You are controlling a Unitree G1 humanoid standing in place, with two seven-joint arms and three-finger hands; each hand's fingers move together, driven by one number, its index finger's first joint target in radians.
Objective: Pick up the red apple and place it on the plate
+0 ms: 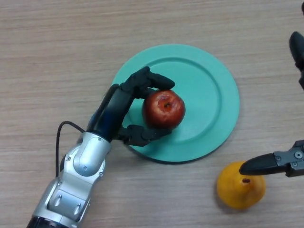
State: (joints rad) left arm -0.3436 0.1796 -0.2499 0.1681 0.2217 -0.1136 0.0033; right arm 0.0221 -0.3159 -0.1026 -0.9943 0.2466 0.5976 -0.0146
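Head view: the left hand (124, 110), black w/ a silver forearm, comes in from the lower left and reaches over the left rim of the round teal plastic plate (209, 71). Its fingers (147, 81) curl round the top-left of the shiny red apple (164, 109) while the thumb (142, 135) curls in under the fruit's lower left, so the hand is closed on the apple, gripping it from the side. The apple sits over the plate's left-centre area, stem dimple facing up; can't tell whether it rests on the plate or is held just above it. The right hand (266, 165) shows only partly at the right edge, a dark finger held well above the yellow-orange pear-shaped fruit (240, 190); can't tell its state. That fruit stands on the table, just off the plate's lower-right rim. All on a pale wood-grain tabletop (57, 42); nothing of the room beyond is visible.
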